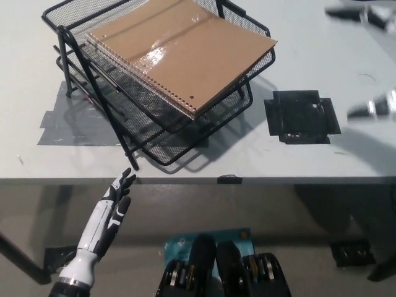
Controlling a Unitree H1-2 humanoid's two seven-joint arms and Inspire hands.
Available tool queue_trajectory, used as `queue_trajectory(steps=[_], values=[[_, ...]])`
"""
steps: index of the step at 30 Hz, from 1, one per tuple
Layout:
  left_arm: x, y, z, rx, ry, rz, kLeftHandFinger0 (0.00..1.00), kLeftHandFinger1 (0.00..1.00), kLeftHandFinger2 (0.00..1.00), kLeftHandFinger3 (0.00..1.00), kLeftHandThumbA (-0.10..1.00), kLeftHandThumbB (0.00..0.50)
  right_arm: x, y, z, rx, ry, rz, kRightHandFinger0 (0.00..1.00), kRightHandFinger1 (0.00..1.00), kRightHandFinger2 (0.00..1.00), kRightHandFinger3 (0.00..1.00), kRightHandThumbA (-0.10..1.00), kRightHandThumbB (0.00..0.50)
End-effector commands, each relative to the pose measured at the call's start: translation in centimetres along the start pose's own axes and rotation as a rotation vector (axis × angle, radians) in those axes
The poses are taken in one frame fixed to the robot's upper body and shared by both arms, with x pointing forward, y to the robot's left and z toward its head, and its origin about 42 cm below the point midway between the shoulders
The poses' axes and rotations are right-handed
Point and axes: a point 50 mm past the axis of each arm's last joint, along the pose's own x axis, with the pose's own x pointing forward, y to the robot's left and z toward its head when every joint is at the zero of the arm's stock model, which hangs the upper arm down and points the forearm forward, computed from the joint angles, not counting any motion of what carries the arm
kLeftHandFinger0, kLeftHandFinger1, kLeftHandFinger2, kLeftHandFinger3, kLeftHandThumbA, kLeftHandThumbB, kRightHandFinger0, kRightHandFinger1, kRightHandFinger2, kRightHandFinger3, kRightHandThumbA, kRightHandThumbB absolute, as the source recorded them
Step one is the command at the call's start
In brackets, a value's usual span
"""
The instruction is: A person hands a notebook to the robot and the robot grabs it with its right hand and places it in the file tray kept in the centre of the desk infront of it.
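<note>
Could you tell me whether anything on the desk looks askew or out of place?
The notebook lies skewed in the top tray, one corner jutting over the rim. Nothing looks spilled or damaged.

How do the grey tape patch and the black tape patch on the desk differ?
The grey tape patch lies at picture left, partly under the black wire file tray; the black tape patch lies at picture right, fully exposed. Grey is a wide strip; black is squarish. Both lie flat on the white desk.
</note>
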Motion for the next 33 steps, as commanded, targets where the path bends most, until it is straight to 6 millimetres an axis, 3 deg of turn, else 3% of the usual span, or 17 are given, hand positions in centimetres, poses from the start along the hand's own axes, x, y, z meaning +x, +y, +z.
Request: queue_trajectory(steps=[1,2,4,6,7,8,11,13,15,18,21,23,27,33], values=[[-0.1,0.6,2.1,0.008,-0.104,-0.008,0.99,1.00,1.00,1.00,1.00,0.321,-8.7,8.9,7.6,0.189,-0.446,-0.422,1.00,1.00,1.00,1.00,1.00,0.467],[-0.2,0.5,2.1,0.008,-0.103,-0.008,0.99,1.00,1.00,1.00,1.00,0.322,-8.4,9.6,7.2,0.220,-0.443,-0.427,1.00,1.00,1.00,1.00,1.00,0.461],[-0.8,0.4,2.1,0.008,-0.102,-0.008,0.99,1.00,1.00,1.00,1.00,0.331,-7.8,12.0,6.2,0.336,-0.386,-0.429,1.00,1.00,1.00,1.00,1.00,0.499],[-1.5,0.4,1.9,0.006,-0.098,-0.006,1.00,1.00,1.00,1.00,1.00,0.335,-7.6,14.7,5.7,0.443,-0.312,-0.469,1.00,1.00,1.00,1.00,1.00,0.500],[-1.9,0.5,1.7,0.005,-0.091,0.001,1.00,1.00,1.00,1.00,1.00,0.359,-7.3,17.0,4.9,0.547,-0.271,-0.516,1.00,1.00,1.00,1.00,1.00,0.491],[-2.1,0.6,1.7,0.005,-0.088,0.004,1.00,1.00,1.00,1.00,1.00,0.361,-7.2,17.8,4.6,0.586,-0.261,-0.532,1.00,1.00,1.00,1.00,1.00,0.490],[-3.0,0.7,1.5,-0.003,-0.069,0.017,1.00,1.00,1.00,1.00,1.00,0.389,-5.7,22.0,2.6,0.766,-0.195,-0.589,1.00,1.00,1.00,1.00,1.00,0.451],[-3.4,0.7,1.4,-0.008,-0.070,0.018,1.00,1.00,1.00,1.00,1.00,0.391,-5.0,23.8,1.7,0.802,-0.156,-0.605,1.00,1.00,1.00,1.00,1.00,0.433],[-3.9,0.7,1.2,-0.011,-0.072,0.018,1.00,1.00,1.00,1.00,1.00,0.380,-3.8,26.7,0.1,0.882,-0.085,-0.611,1.00,1.00,1.00,1.00,1.00,0.427],[-4.6,0.3,0.5,-0.035,-0.058,0.030,1.00,1.00,1.00,1.00,1.00,0.396,-2.7,30.2,-2.0,0.994,0.037,-0.640,1.00,1.00,1.00,1.00,1.00,0.371],[-5.4,0.3,0.4,-0.042,-0.043,0.047,1.00,1.00,1.00,1.00,1.00,0.403,-2.4,31.9,-3.4,1.047,0.091,-0.638,1.00,1.00,1.00,1.00,1.00,0.332],[-5.6,0.6,0.3,-0.053,-0.039,0.060,1.00,1.00,1.00,1.00,1.00,0.407,-2.2,32.5,-4.0,1.060,0.117,-0.642,1.00,1.00,1.00,1.00,1.00,0.339],[-5.4,0.8,0.2,-0.049,-0.042,0.079,1.00,1.00,1.00,1.00,1.00,0.393,-2.3,32.7,-3.9,1.070,0.117,-0.648,1.00,1.00,1.00,1.00,1.00,0.283],[-5.4,0.8,0.2,-0.049,-0.035,0.086,1.00,1.00,1.00,1.00,1.00,0.405,-2.4,32.9,-3.9,1.049,0.120,-0.635,1.00,1.00,1.00,1.00,1.00,0.274]])
